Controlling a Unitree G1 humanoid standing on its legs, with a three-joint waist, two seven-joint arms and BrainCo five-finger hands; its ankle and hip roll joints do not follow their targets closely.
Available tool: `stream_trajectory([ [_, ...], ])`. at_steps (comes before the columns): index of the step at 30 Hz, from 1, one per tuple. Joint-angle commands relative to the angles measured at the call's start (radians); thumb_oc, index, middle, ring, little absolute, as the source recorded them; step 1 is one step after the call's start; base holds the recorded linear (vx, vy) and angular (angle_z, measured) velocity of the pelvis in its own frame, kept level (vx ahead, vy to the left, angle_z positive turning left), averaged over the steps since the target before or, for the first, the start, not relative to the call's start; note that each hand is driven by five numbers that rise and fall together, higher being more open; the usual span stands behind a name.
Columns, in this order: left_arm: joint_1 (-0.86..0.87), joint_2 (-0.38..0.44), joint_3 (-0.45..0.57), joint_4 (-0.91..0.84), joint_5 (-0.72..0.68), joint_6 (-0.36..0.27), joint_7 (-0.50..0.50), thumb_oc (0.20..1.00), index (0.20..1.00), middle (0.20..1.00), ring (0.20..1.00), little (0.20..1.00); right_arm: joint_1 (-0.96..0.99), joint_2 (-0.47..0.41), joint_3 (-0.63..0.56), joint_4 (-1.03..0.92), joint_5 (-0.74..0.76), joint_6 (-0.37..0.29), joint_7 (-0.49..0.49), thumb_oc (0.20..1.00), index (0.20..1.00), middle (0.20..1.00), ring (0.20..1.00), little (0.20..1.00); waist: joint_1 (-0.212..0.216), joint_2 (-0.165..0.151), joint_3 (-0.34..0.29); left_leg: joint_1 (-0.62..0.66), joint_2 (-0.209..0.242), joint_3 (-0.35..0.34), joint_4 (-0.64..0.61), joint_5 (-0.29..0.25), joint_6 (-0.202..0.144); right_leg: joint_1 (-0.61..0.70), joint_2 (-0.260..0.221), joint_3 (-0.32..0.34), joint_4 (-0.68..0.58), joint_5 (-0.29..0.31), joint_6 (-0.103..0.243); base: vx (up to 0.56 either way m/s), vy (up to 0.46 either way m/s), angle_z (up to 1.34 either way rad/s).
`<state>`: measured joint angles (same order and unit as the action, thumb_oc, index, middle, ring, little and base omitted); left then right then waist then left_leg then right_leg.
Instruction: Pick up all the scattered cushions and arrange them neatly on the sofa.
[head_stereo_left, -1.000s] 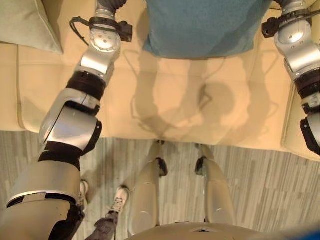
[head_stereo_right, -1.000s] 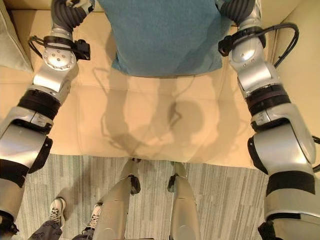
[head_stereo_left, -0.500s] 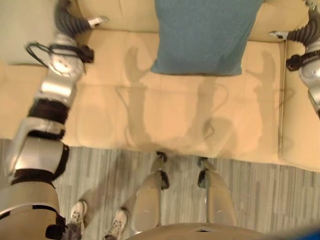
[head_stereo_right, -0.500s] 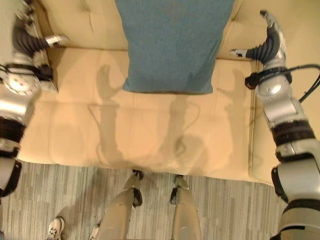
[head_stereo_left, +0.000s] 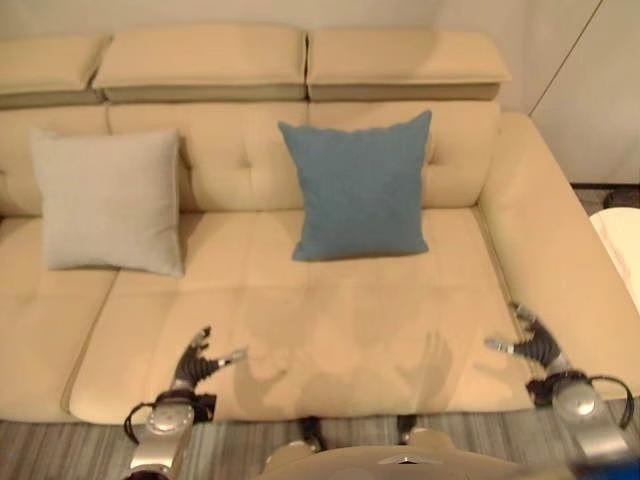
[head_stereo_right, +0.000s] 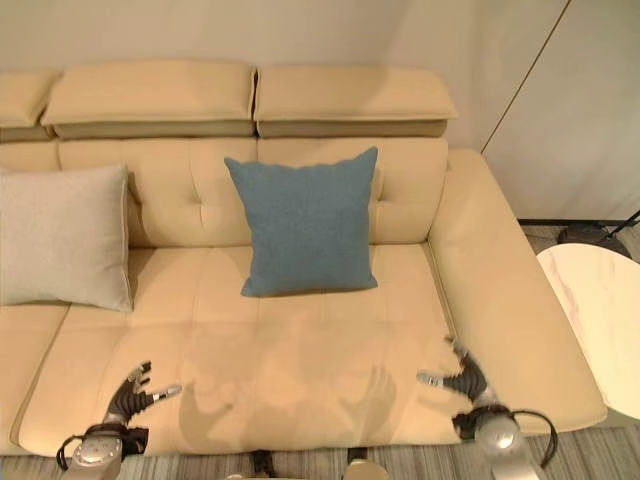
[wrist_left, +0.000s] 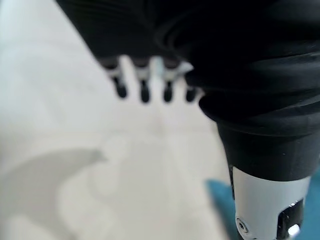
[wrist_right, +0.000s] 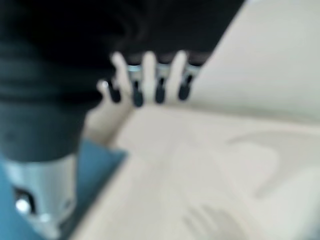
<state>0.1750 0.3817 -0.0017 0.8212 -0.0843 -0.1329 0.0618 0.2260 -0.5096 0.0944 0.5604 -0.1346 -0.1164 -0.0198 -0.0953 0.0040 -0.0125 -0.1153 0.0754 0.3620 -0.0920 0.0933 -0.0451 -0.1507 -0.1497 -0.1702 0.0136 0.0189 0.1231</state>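
Note:
A blue cushion (head_stereo_left: 362, 186) leans upright against the backrest of the cream sofa (head_stereo_left: 300, 330), near its middle. A pale grey cushion (head_stereo_left: 108, 200) leans against the backrest further left. My left hand (head_stereo_left: 193, 364) hovers over the seat's front edge at the lower left, fingers relaxed and empty. Over the front edge at the lower right, near the armrest, my right hand (head_stereo_left: 532, 341) is open too and holds nothing. The left wrist view has straight fingers (wrist_left: 144, 85) over the pale seat; the right wrist view has fingers (wrist_right: 150, 80) spread above the seat.
A sofa armrest (head_stereo_right: 500, 290) runs along the right side. A round white table (head_stereo_right: 600, 320) stands right of it, with a dark base (head_stereo_right: 590, 236) behind. A wall (head_stereo_right: 560, 100) closes the back right.
The camera has risen and pulled back, so much more of the sofa now shows. Both hands have let go of the blue cushion and drawn back to the seat's front edge.

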Motion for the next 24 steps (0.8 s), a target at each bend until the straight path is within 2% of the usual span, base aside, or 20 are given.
stream_trajectory([
  [1, -0.096, -0.001, 0.005, 0.133, 0.083, 0.010, -0.005, 1.000, 1.000, 1.000, 1.000, 1.000, -0.084, 0.000, 0.010, 0.121, -0.066, -0.008, -0.007, 1.000, 1.000, 1.000, 1.000, 1.000, -0.003, -0.049, 0.038, 0.120, 0.040, 0.053, 0.005, -0.026, -0.082, 0.055, -0.003, -0.034, -0.064, 0.081, 0.062, -0.03, -0.064, -0.14],
  [2, -0.096, -0.001, 0.005, 0.133, 0.083, 0.010, -0.005, 1.000, 1.000, 1.000, 1.000, 1.000, -0.085, 0.000, 0.011, 0.122, -0.066, -0.008, -0.007, 1.000, 1.000, 1.000, 1.000, 1.000, -0.004, -0.049, 0.038, 0.120, 0.040, 0.052, 0.005, -0.026, -0.082, 0.055, -0.003, -0.034, -0.064, 0.081, 0.062, -0.03, -0.095, -0.13],
  [3, -0.095, -0.023, 0.001, 0.221, 0.092, 0.023, -0.003, 1.000, 1.000, 1.000, 1.000, 1.000, -0.076, 0.019, 0.028, 0.226, -0.077, 0.009, -0.003, 1.000, 1.000, 1.000, 1.000, 1.000, -0.006, -0.045, 0.030, 0.129, 0.051, 0.052, 0.005, -0.024, -0.088, 0.070, 0.005, -0.040, -0.057, 0.060, 0.056, -0.04, -0.122, -0.04],
  [5, -0.098, -0.040, -0.021, 0.285, 0.083, 0.029, 0.000, 1.000, 1.000, 1.000, 1.000, 1.000, -0.078, 0.049, 0.051, 0.366, -0.064, 0.024, -0.007, 1.000, 1.000, 1.000, 1.000, 1.000, -0.016, -0.046, 0.051, 0.140, 0.084, 0.045, 0.026, -0.007, -0.100, 0.095, 0.033, -0.032, -0.015, 0.009, 0.026, -0.08, -0.198, 0.13],
  [8, -0.103, -0.042, -0.029, 0.293, 0.070, 0.032, 0.002, 1.000, 1.000, 1.000, 1.000, 1.000, -0.084, 0.058, 0.060, 0.428, -0.052, 0.028, -0.014, 1.000, 1.000, 1.000, 1.000, 1.000, -0.016, -0.051, 0.058, 0.118, 0.107, 0.037, 0.060, 0.004, -0.110, 0.109, 0.051, -0.032, -0.029, -0.007, 0.012, -0.12, -0.154, 0.24],
  [10, -0.115, -0.045, -0.050, 0.269, 0.063, 0.035, -0.001, 1.000, 1.000, 1.000, 1.000, 1.000, -0.100, 0.063, 0.074, 0.483, -0.048, 0.041, -0.021, 1.000, 1.000, 1.000, 1.000, 1.000, -0.003, -0.062, 0.075, 0.051, 0.141, 0.033, 0.139, 0.030, -0.121, 0.120, 0.066, -0.045, -0.053, -0.018, -0.003, -0.18, -0.123, 0.35],
  [11, -0.115, -0.045, -0.050, 0.269, 0.063, 0.035, -0.001, 1.000, 1.000, 1.000, 1.000, 1.000, -0.101, 0.064, 0.074, 0.484, -0.048, 0.040, -0.021, 1.000, 1.000, 1.000, 1.000, 1.000, -0.004, -0.061, 0.074, 0.046, 0.142, 0.031, 0.145, 0.027, -0.121, 0.119, 0.067, -0.046, -0.053, -0.018, -0.003, -0.16, -0.090, 0.41],
  [12, -0.118, -0.048, -0.061, 0.270, 0.066, 0.037, -0.005, 1.000, 1.000, 1.000, 1.000, 1.000, -0.106, 0.063, 0.081, 0.505, -0.049, 0.043, -0.023, 1.000, 1.000, 1.000, 1.000, 1.000, 0.000, -0.069, 0.081, 0.042, 0.133, 0.022, 0.186, 0.000, -0.115, 0.119, 0.065, -0.046, -0.054, -0.011, -0.007, -0.17, -0.042, 0.49],
  [13, -0.126, -0.058, -0.072, 0.280, 0.072, 0.040, -0.011, 1.000, 1.000, 1.000, 1.000, 1.000, -0.112, 0.062, 0.080, 0.526, -0.042, 0.046, -0.028, 1.000, 1.000, 1.000, 1.000, 1.000, -0.001, -0.086, 0.089, 0.038, 0.095, -0.006, 0.267, -0.080, -0.094, 0.104, 0.045, -0.046, -0.046, 0.011, -0.007, -0.23, -0.023, 0.49],
  [14, -0.133, -0.064, -0.077, 0.288, 0.074, 0.042, -0.013, 1.000, 1.000, 1.000, 1.000, 1.000, -0.115, 0.064, 0.076, 0.530, -0.035, 0.049, -0.030, 1.000, 1.000, 1.000, 1.000, 1.000, -0.006, -0.091, 0.094, 0.044, 0.072, -0.020, 0.299, -0.120, -0.086, 0.096, 0.037, -0.046, -0.043, 0.022, -0.006, -0.21, 0.032, 0.29],
  [16, -0.143, -0.075, -0.085, 0.293, 0.072, 0.039, -0.012, 1.000, 1.000, 1.000, 1.000, 1.000, -0.121, 0.073, 0.070, 0.535, -0.022, 0.049, -0.031, 1.000, 1.000, 1.000, 1.000, 1.000, -0.015, -0.087, 0.095, 0.066, 0.035, -0.042, 0.316, -0.158, -0.078, 0.079, 0.034, -0.040, -0.040, 0.042, -0.004, -0.11, 0.119, 0.14],
  [19, -0.159, -0.081, -0.097, 0.297, 0.077, 0.041, -0.011, 1.000, 1.000, 1.000, 1.000, 1.000, -0.123, 0.091, 0.058, 0.561, -0.019, 0.063, -0.030, 1.000, 1.000, 1.000, 1.000, 1.000, -0.046, -0.064, 0.075, 0.116, -0.011, -0.033, 0.179, -0.175, -0.052, 0.023, 0.025, -0.034, -0.029, 0.082, 0.022, -0.10, 0.233, 0.16],
  [21, -0.159, -0.081, -0.097, 0.297, 0.077, 0.041, -0.011, 1.000, 1.000, 1.000, 1.000, 1.000, -0.123, 0.091, 0.058, 0.560, -0.019, 0.063, -0.030, 1.000, 1.000, 1.000, 1.000, 1.000, -0.045, -0.064, 0.075, 0.118, -0.013, -0.031, 0.174, -0.172, -0.051, 0.022, 0.024, -0.032, -0.029, 0.082, 0.023, -0.06, 0.113, 0.15],
  [22, -0.168, -0.077, -0.099, 0.298, 0.075, 0.041, -0.002, 1.000, 1.000, 1.000, 1.000, 1.000, -0.134, 0.106, 0.057, 0.575, -0.018, 0.070, -0.036, 1.000, 1.000, 1.000, 1.000, 1.000, -0.047, -0.064, 0.081, 0.128, -0.034, -0.048, 0.117, -0.159, -0.041, -0.017, 0.004, -0.018, -0.014, 0.122, 0.045, -0.14, 0.211, -0.08],
  [24, -0.179, -0.066, -0.095, 0.312, 0.085, 0.040, 0.006, 1.000, 1.000, 1.000, 1.000, 1.000, -0.152, 0.121, 0.070, 0.593, -0.028, 0.079, -0.038, 1.000, 1.000, 1.000, 1.000, 1.000, -0.037, -0.069, 0.091, 0.132, -0.046, -0.048, 0.073, -0.142, -0.028, -0.047, -0.011, -0.013, -0.005, 0.148, 0.068, -0.21, 0.228, -0.35],
])
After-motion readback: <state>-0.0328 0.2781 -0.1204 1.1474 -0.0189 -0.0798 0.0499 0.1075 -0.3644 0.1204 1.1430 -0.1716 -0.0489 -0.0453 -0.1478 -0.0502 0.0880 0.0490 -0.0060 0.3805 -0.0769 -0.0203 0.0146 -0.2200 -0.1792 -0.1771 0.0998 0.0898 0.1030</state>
